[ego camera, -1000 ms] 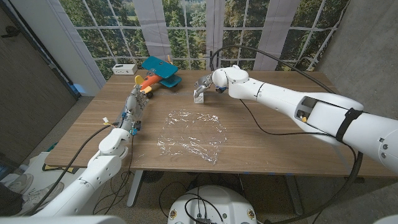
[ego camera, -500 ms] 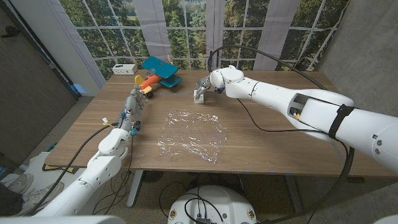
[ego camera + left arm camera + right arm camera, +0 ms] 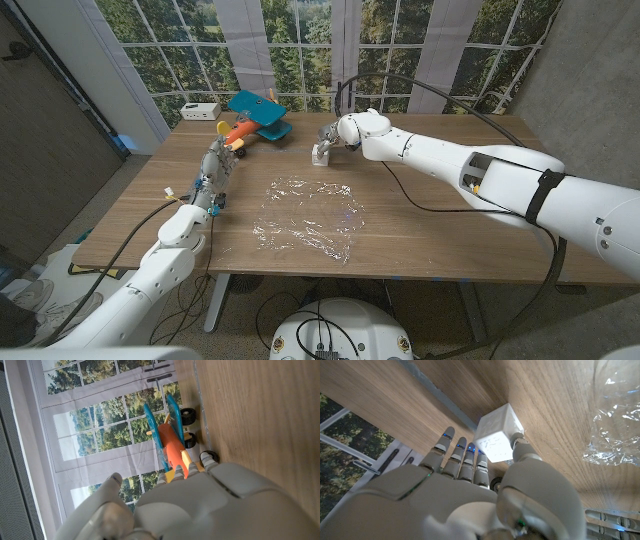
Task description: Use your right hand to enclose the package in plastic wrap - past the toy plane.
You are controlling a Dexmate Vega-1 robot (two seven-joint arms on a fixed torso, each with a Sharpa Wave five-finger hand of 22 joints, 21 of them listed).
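The package [image 3: 321, 154] is a small white cube standing on the table past the sheet of plastic wrap [image 3: 305, 216]. My right hand [image 3: 332, 136] reaches down onto it from the right. In the right wrist view the package [image 3: 497, 439] sits between the thumb and the fingers [image 3: 462, 457], with the thumb tip against its side. The plastic wrap [image 3: 615, 425] lies crumpled and flat, apart from the package. The toy plane [image 3: 256, 120], blue and orange, stands at the far left of the table; the toy plane [image 3: 172, 445] is just ahead of my left hand [image 3: 217, 160], which holds nothing.
A white box [image 3: 200, 110] sits at the table's far left corner beside the plane. The wooden table [image 3: 450, 220] ends at windows behind. My right arm stretches across the table's right half; my left arm lies along the left side.
My right hand has edged slightly left over the package. The package, wrap, plane and left hand have not moved.
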